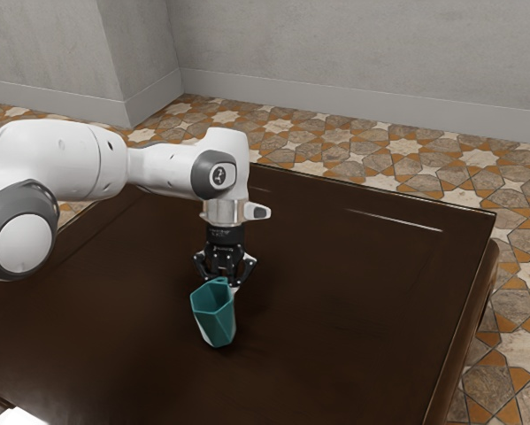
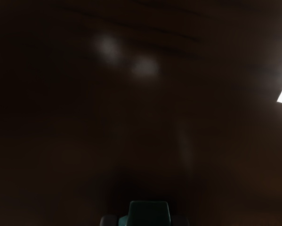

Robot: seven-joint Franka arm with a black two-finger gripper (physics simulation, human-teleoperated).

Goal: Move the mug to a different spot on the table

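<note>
The black two-finger gripper (image 1: 226,273), nearly closed, pinches the handle of the teal faceted mug (image 1: 215,314), so the grasp looks done and next comes a steady carry across the dark wooden table (image 1: 362,266).

The white, grey-jointed Franka arm (image 1: 61,168) comes in from the exterior view's left, its thick forearm running nearly level toward the right. At the rounded white wrist with a grey cap (image 1: 217,173) it bends straight down. Below it hangs the black two-finger gripper (image 1: 225,274), pointing vertically downward and set low. Whether it is closed or parted cannot be made out from this side.
</note>
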